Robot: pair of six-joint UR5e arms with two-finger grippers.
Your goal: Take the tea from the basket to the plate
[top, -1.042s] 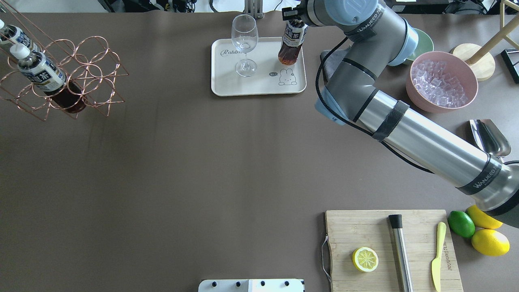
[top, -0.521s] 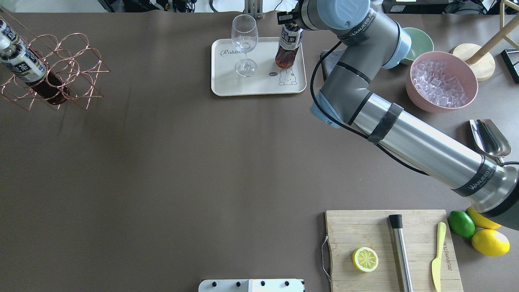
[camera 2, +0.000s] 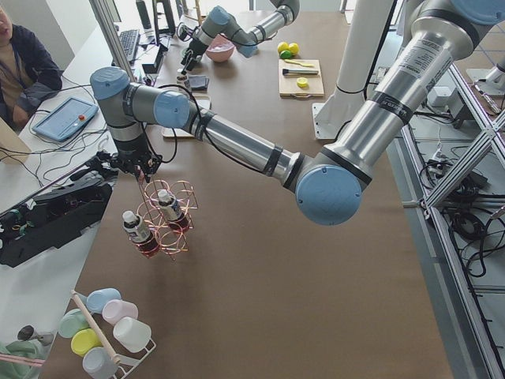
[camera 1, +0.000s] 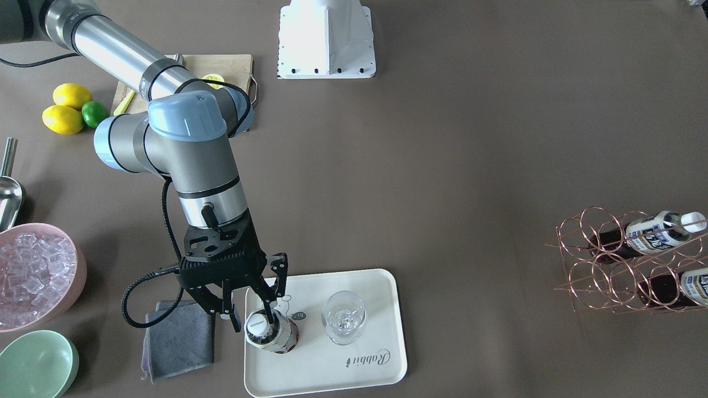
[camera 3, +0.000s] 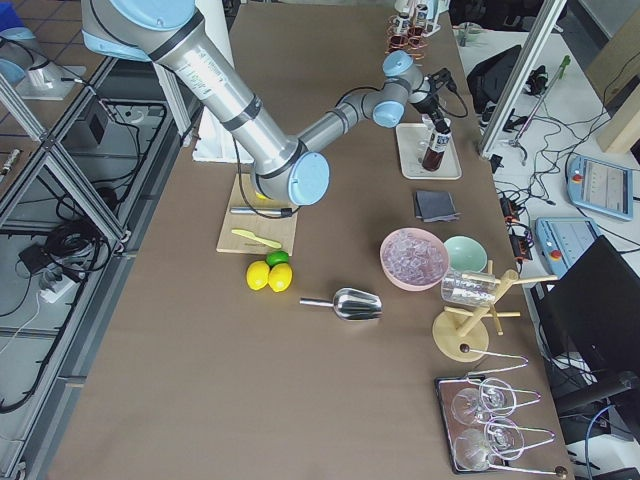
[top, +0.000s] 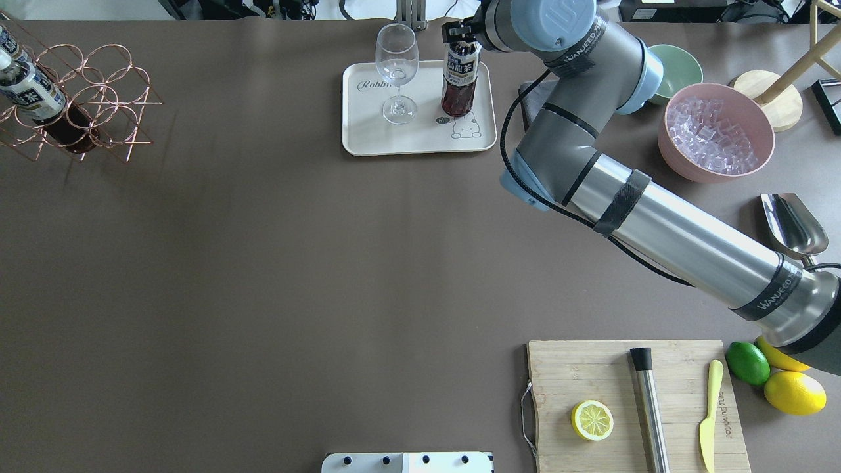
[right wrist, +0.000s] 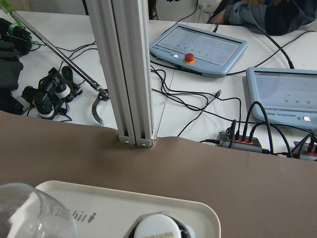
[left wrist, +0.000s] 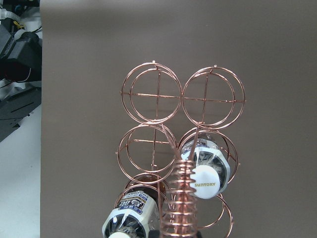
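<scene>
The left gripper (camera 2: pixel 143 170) holds the basket (top: pixel 98 98) handle, upper left; two bottles (top: pixel 36 102) lie inside. Upper middle, past a glass (top: pixel 396 62), the right gripper (top: pixel 460 39) is letting go of the bottle (top: pixel 458 85), upright on the tray (top: pixel 374 131).

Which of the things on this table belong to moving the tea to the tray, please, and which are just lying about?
Job in hand: tea bottle; cream tray; copper wire basket holding two more tea bottles.

Lying about: wine glass, pink bowl of ice cubes, green bowl, grey cloth, metal scoop, cutting board, lemons, lime.
</scene>
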